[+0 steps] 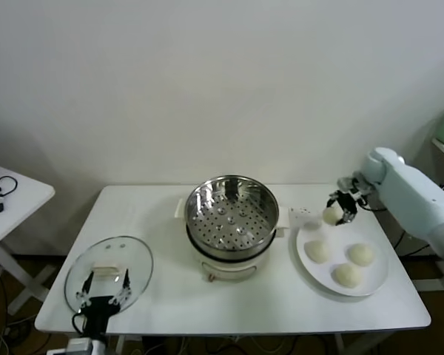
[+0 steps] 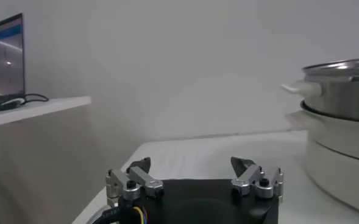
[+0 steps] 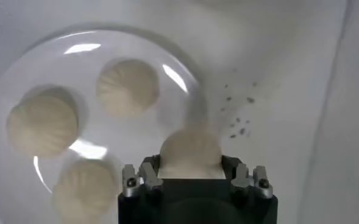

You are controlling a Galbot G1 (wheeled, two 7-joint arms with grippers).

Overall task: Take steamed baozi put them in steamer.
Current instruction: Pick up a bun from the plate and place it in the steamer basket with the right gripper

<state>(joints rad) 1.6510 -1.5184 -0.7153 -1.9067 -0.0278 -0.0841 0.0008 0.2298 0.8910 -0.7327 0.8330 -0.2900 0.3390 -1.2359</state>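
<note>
My right gripper (image 1: 342,211) is shut on one off-white baozi (image 1: 330,215), held over the far edge of the white plate (image 1: 303,265). In the right wrist view that baozi (image 3: 190,151) fills the space between the fingers (image 3: 150,167). Three more baozi (image 1: 317,251) (image 1: 361,254) (image 1: 347,275) lie on the plate. The steel steamer (image 1: 231,211), its perforated bottom bare, sits on the cream cooker base (image 1: 229,265) at the table's middle. My left gripper (image 1: 103,287) is open over the front left of the table and holds nothing.
A round glass lid (image 1: 109,272) lies flat at the front left, under the left gripper. A few small dark specks lie between steamer and plate. A side table (image 1: 7,200) stands to the far left. The left wrist view shows the steamer (image 2: 344,85) off to one side.
</note>
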